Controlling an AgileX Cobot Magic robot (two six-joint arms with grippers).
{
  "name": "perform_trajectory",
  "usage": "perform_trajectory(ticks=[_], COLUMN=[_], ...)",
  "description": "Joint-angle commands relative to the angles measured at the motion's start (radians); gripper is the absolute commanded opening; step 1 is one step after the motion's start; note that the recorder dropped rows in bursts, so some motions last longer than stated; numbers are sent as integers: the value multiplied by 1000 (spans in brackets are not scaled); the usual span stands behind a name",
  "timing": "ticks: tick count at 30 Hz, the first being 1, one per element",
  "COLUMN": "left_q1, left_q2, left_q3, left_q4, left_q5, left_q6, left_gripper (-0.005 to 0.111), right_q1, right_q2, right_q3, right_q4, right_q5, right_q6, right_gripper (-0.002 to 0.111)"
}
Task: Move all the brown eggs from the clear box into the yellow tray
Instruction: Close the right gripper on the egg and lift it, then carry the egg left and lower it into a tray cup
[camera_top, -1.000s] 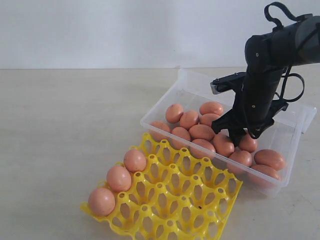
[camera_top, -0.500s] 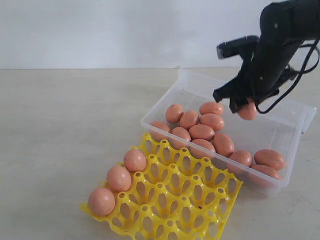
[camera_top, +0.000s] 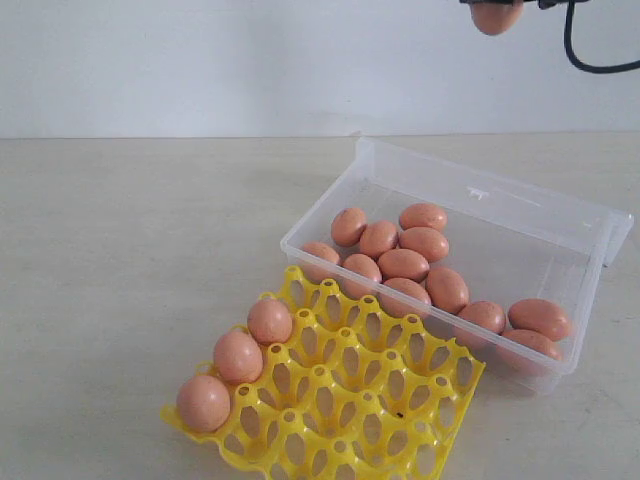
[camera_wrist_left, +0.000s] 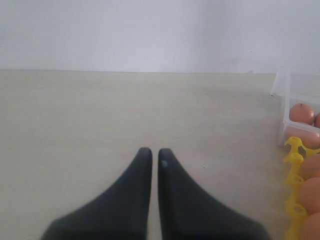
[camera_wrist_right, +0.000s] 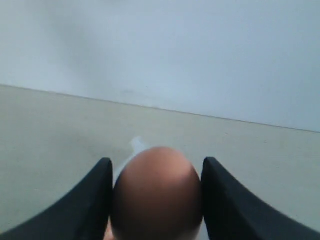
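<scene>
One egg (camera_top: 496, 16) hangs at the very top edge of the exterior view, right of centre, high above the box (camera_top: 520, 205). The right fingers (camera_wrist_right: 95, 200) clamp it from both sides, and it fills the gap between them in the right wrist view. Half a second ago it was just above the box's back right part, with the gripper and part of the arm in frame. A second ago the arm was down among the eggs. Now only the egg, slivers of dark gripper and a loop of black cable (camera_top: 590, 66) show in the upper right corner.

About twelve eggs (camera_top: 403, 264) lie in the box at right of centre. The spot right of the middle cluster, where the lifted one lay, is now bare clear floor. The others lie as before.

The tray (camera_top: 350, 400) sits at lower centre, its upper corner up against the box's near wall. Three eggs (camera_top: 237, 356) fill the cups along its left edge, unchanged.

The left fingers (camera_wrist_left: 135, 195) stand nearly together with only a thin slit between them, holding nothing, over the bare bench (camera_top: 150, 250).
</scene>
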Motion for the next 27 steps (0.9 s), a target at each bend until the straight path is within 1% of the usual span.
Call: perform_trajectory(ticks=[1, 4, 5, 6, 9, 12, 14, 22, 24, 27], left_q1=[-5, -5, -5, -5, -5, -5, -5, -5, -5, -5], left_q2=[-3, -3, -3, -3, -3, -3, -3, -3, -3, -3], left_q3=[4, 4, 4, 4, 4, 4, 4, 4, 4, 4], left_q4=[3, 3, 3, 3, 3, 3, 3, 3, 3, 3], left_q5=[-4, -4, -4, -4, -4, -6, -6, -6, -6, -6], left_q6=[3, 3, 3, 3, 3, 3, 3, 3, 3, 3], left_gripper=[4, 4, 4, 4, 4, 4, 4, 4, 4, 4], right_q1=[-3, -3, -3, -3, -3, -3, -3, -1, 11, 67], right_q2=[-6, 6, 15, 17, 37, 64, 89, 200, 220, 220], right_q3=[-4, -4, -4, -4, -4, -4, -19, -20, -20, -20], right_q4=[338, 675, 828, 933, 1306, 1677, 1677, 1677, 1677, 1492], right_q5=[-94, -114, -104, -92, -14, 118, 235, 632, 671, 625], right_q6=[-213, -561, -748, -878, -1295, -1610, -1668, -1620, -1618, -1622], right_gripper=[0, 0, 0, 0, 0, 0, 0, 0, 0, 0])
